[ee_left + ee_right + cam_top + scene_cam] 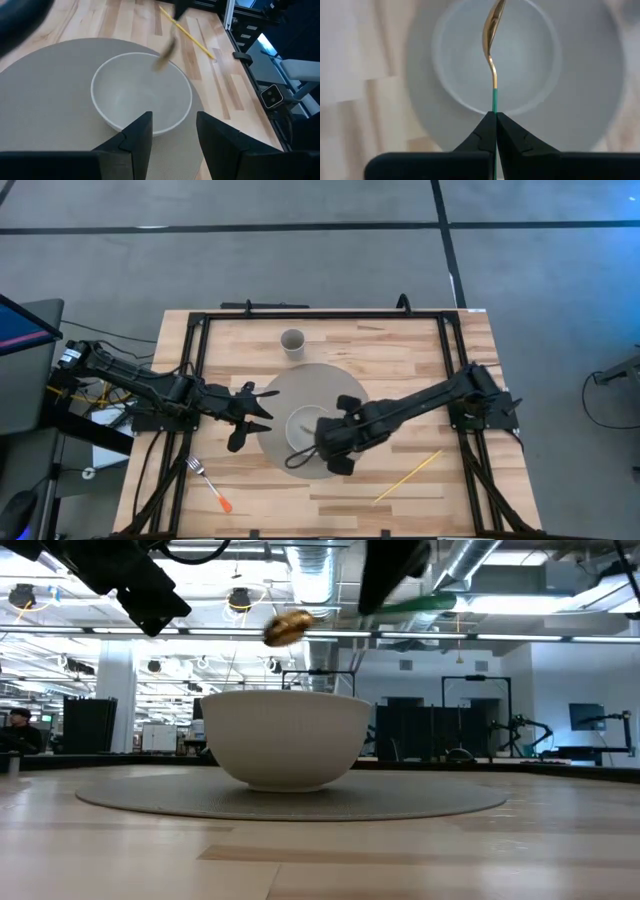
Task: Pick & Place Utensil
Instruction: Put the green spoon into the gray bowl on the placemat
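The right claw [495, 116] is clamped on the green handle of a gold spoon [492, 35], holding it just above the white bowl [306, 428] sitting on the round grey mat [310, 385] in the middle of the high view, so I'd say lower it a touch and let go only once the spoon head is inside the rim, otherwise it'll tip out onto the table [400, 350]. The left claw [172, 131] hangs with its jaws spread just left of the bowl. From above the spoon is mostly lost under the right arm, and the spoon looks blurred in the low view.
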Action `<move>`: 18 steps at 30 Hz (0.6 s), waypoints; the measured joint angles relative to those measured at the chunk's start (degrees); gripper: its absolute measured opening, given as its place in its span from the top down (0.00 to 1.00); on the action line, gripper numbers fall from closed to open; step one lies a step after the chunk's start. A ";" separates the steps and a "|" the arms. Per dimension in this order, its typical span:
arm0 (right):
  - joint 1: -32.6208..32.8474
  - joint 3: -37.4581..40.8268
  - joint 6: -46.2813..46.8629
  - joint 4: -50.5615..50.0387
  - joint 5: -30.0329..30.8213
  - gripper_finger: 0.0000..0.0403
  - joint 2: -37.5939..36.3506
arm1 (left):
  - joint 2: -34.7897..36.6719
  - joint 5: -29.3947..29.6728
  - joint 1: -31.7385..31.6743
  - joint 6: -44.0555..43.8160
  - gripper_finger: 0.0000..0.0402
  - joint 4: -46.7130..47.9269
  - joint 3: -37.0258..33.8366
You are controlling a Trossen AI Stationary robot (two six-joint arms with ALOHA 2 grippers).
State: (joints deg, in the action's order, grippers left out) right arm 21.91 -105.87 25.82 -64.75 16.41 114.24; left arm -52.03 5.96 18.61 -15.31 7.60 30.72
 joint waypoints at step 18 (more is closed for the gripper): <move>-3.78 -3.86 -3.85 -0.87 -6.92 1.00 6.94 | -15.54 0.31 -0.15 2.93 0.71 -15.96 -0.06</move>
State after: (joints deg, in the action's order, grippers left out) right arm 18.13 -109.73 21.98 -65.62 9.48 121.18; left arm -67.57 6.26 18.46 -12.38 -8.36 30.65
